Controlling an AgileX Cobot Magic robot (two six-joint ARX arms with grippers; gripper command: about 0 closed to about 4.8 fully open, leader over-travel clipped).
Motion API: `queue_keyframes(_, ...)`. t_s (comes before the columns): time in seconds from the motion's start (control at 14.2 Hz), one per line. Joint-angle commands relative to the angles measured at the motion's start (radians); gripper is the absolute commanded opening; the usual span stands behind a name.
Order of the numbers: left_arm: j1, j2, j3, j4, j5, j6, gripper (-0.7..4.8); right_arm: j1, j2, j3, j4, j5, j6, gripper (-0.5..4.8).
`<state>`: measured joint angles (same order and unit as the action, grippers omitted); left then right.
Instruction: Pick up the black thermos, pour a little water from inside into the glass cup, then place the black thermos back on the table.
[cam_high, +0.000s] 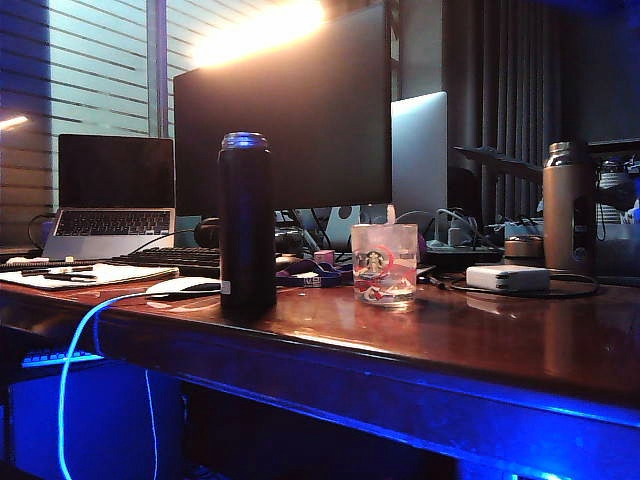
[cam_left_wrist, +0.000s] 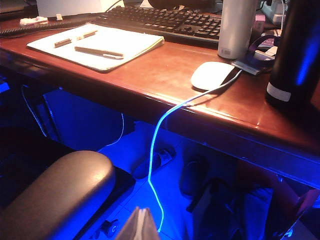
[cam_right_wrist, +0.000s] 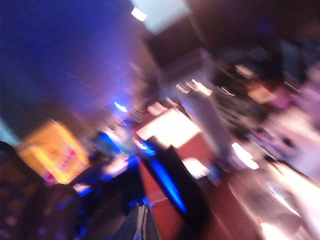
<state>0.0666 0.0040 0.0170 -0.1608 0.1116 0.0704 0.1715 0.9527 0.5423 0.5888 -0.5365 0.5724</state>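
**Thermos upright and untouched, right gripper closing the gap**

The black thermos (cam_high: 247, 226) stood upright on the counter (cam_high: 480, 340), its long axis vertical, close to the near edge and left of centre in the exterior view. The glass cup (cam_high: 384, 263) sat just to its right, apart from it and at about the same depth. Neither arm showed in the exterior view, so nothing held the thermos.

The right gripper (cam_right_wrist: 141, 222) appeared only as a pair of fingertips at the edge of the right wrist view, pressed together with no gap and nothing between them. That picture was heavily smeared, yet a dark column with a blue sheen, most likely the thermos, lay ahead of the fingertips and slanted across the frame. The slant looked like the camera's tilt rather than any lean of the flask.

The left gripper (cam_left_wrist: 138, 226) hung above counter height, just beyond the near edge and near the chair arm (cam_left_wrist: 55, 195), its tips likewise drawn together and empty. From there the thermos stood up on the counter, off to the right past the white mouse (cam_left_wrist: 212, 75).

By my judgement the right arm was the nearer one to the thermos. Its narrow fingers would have to spread before they could straddle the vertical body from the side.
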Motion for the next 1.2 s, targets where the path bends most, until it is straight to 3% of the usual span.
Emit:
queue_keyframes(0.07, 0.000, -0.003, -0.009, -0.016, -0.004, 0.001, -0.03, 0.177, 0.230, 0.103, 0.063, 0.087, -0.232, -0.01)
queue_keyframes(0.28, 0.000, -0.003, -0.009, -0.016, -0.004, 0.001, -0.03, 0.311, 0.530, 0.279, 0.066, 0.173, -0.396, -0.01)
queue_keyframes(0.49, 0.000, -0.003, -0.009, -0.016, -0.003, 0.000, -0.03, 0.322, 0.758, 0.444, 0.073, 0.205, -0.450, -0.01)
queue_keyframes(0.7, 0.000, -0.003, -0.009, -0.016, -0.003, 0.000, -0.03, 0.322, 0.865, 0.517, 0.076, 0.203, -0.629, 0.03)
queue_keyframes(0.77, 0.000, -0.003, -0.009, -0.017, -0.003, 0.000, -0.03, 0.322, 0.891, 0.525, 0.087, 0.202, -0.691, 1.06)
queue_keyframes(0.85, 0.000, -0.003, -0.009, -0.017, -0.003, 0.001, -0.03, 0.322, 0.909, 0.526, 0.106, 0.202, -0.704, 3.35)
queue_keyframes(0.92, 0.000, -0.003, -0.009, -0.017, -0.003, 0.001, -0.03, 0.322, 0.927, 0.526, 0.128, 0.201, -0.704, 4.79)
queue_keyframes(1.06, 0.000, -0.003, -0.009, -0.017, -0.003, 0.001, -0.03, 0.323, 0.929, 0.526, 0.135, 0.201, -0.701, 4.79)
queue_keyframes(1.2, 0.000, -0.003, -0.009, -0.017, -0.003, 0.001, -0.03, 0.324, 0.934, 0.526, 0.211, 0.201, -0.616, 4.79)
